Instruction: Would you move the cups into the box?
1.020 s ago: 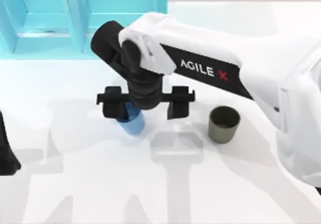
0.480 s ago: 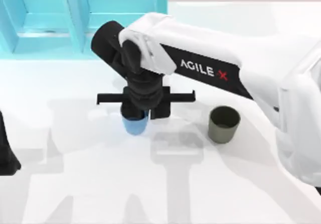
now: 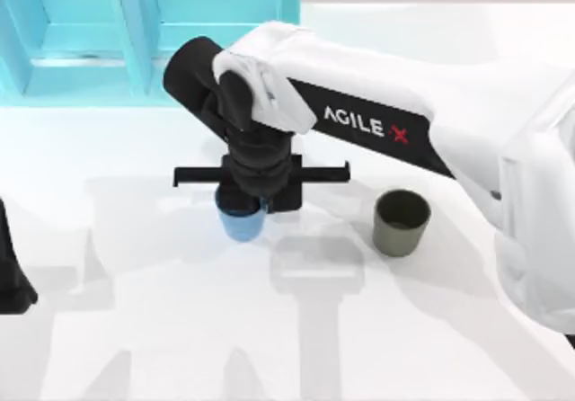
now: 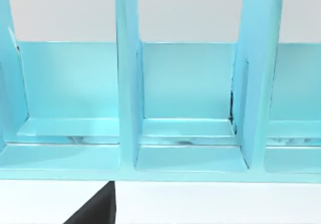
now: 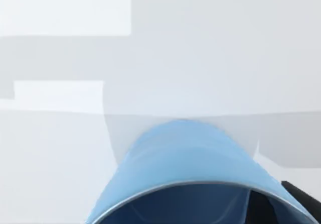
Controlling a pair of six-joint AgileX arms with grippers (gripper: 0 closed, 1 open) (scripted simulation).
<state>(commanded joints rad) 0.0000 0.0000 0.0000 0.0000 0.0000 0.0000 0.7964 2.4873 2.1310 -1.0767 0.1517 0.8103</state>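
Note:
A bright blue cup [image 3: 241, 223] sits left of the table's middle, and my right gripper [image 3: 255, 201] comes down over it from above, shut on the cup at its rim. The right wrist view shows that blue cup [image 5: 190, 163] close up, its open mouth toward the camera and a dark fingertip [image 5: 301, 200] at its side. The dark olive-grey cup [image 3: 401, 223] stands upright and alone to the right. At the table's back left stands the light blue box [image 3: 135, 32]. Its upright dividers and open compartments [image 4: 185, 93] face the left wrist camera.
My left arm [image 3: 11, 280] is parked at the table's left edge, with a dark part of it [image 4: 95, 211] low in the left wrist view. White table [image 3: 296, 338] stretches in front of both cups.
The right gripper's fingers have closed in from wide apart onto the blue cup. The cup has shifted slightly to the right. The olive-grey cup and left arm have not moved.

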